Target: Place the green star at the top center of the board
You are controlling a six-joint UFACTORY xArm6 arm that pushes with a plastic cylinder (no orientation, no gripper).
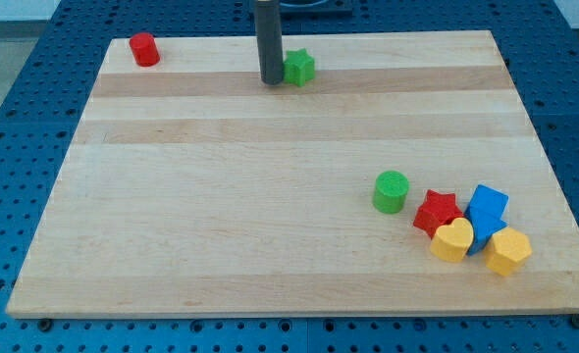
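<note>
The green star (299, 68) lies near the view's top, close to the middle of the wooden board (221, 196). My tip (271, 80) stands just to the star's left, touching it or nearly so. The dark rod rises straight up out of the view's top.
A red cylinder (144, 49) sits at the board's top left corner. At the bottom right lie a green cylinder (391, 191), a red star (437, 212), a yellow heart (453, 239), a blue block (486, 211) and a yellow block (508, 251), clustered together.
</note>
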